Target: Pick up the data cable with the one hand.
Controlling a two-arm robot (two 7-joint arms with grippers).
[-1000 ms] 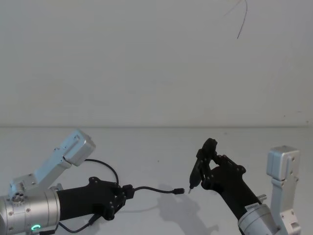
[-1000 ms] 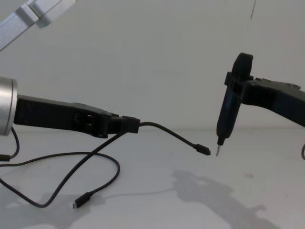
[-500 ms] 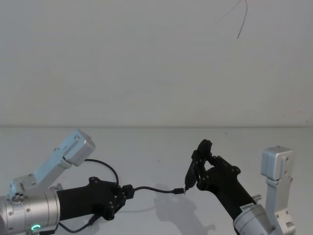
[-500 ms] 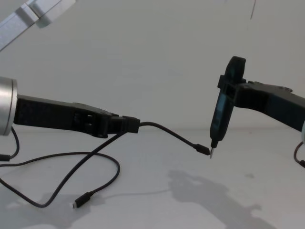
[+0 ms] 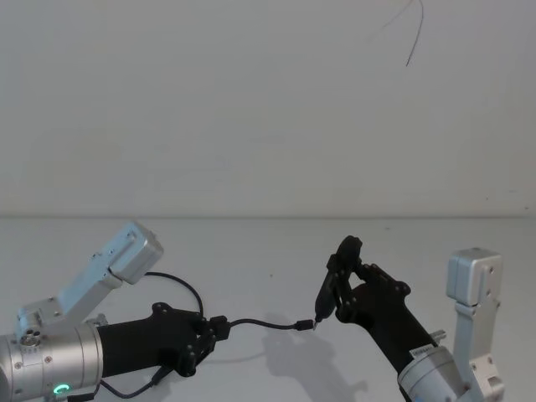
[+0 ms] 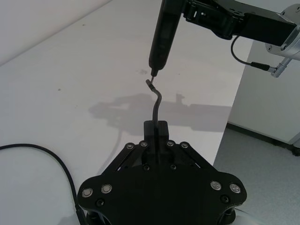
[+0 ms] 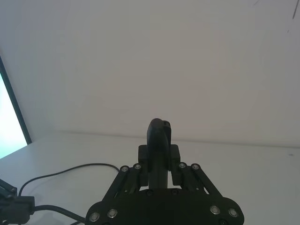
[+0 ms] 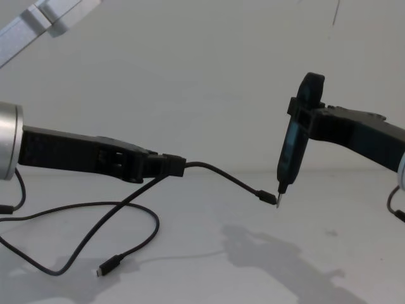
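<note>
The data cable [image 5: 260,321] is thin and black. My left gripper [image 5: 216,327], the one hand, is shut on it close to one end [image 8: 171,166]. A short length arcs forward to a small plug [image 8: 267,198] held in the air. The remainder loops over the table to a second plug [image 8: 109,268]. In the left wrist view the cable [image 6: 157,101] rises out from between the shut jaws. My right gripper [image 5: 352,283] is shut on a slim black tool [image 8: 294,152]. The tool's pale tip [image 8: 279,204] sits right at the raised plug.
The white table [image 8: 329,253] runs to a plain white wall. Slack cable [image 8: 76,209] lies in a loop at the left. The table's edge [image 6: 236,101] drops to a grey floor behind the right arm. A screen's edge [image 7: 11,117] stands at one side.
My right gripper has carried the slim tool leftward and slightly down, bringing its tip from a short gap to the cable's raised plug. The left gripper and cable have stayed put.
</note>
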